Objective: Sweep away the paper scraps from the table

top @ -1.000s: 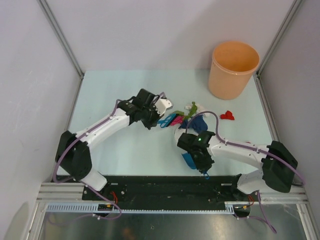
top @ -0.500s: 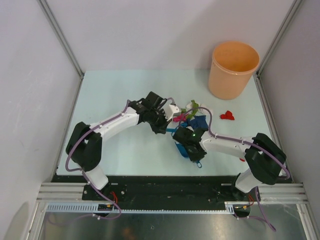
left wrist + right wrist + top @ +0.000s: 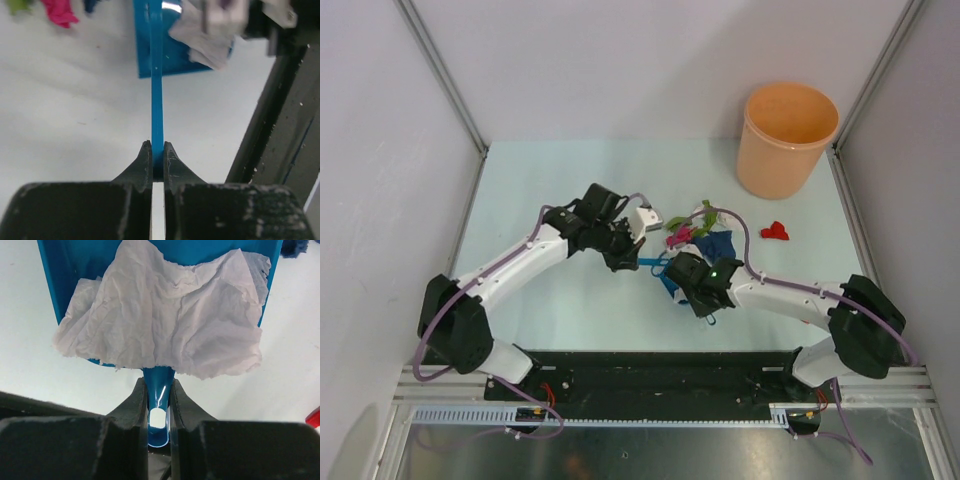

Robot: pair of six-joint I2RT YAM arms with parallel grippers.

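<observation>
A pale mint-green desk (image 3: 550,180) fills the overhead view, with walls on three sides and an orange plastic bin (image 3: 775,170) standing at its far right corner. Your left arm (image 3: 510,265) and right arm (image 3: 790,295) both reach inward and nearly meet just right of the desk's middle. The right end effector (image 3: 159,405) is clamped on the stem of a blue plastic dustpan (image 3: 60,265), fingers pressed to either side of its hang hole, and the pan lies flat on the desk. The left end effector (image 3: 157,155) is pinched tight on a thin blue tool handle (image 3: 157,100), seen edge-on and running away toward the pan; you cannot tell from these views what its far end looks like. Of the paper scraps, the large crumpled white one (image 3: 160,325) lies in the dustpan, draping over its near edge. A dark blue clump (image 3: 717,245) sits just beyond the right wrist. Beside it on the desk are a magenta-pink wad (image 3: 680,239) and a green wad (image 3: 705,213), close together. A red wad (image 3: 775,231) lies apart, on the desk in front of the bin.
</observation>
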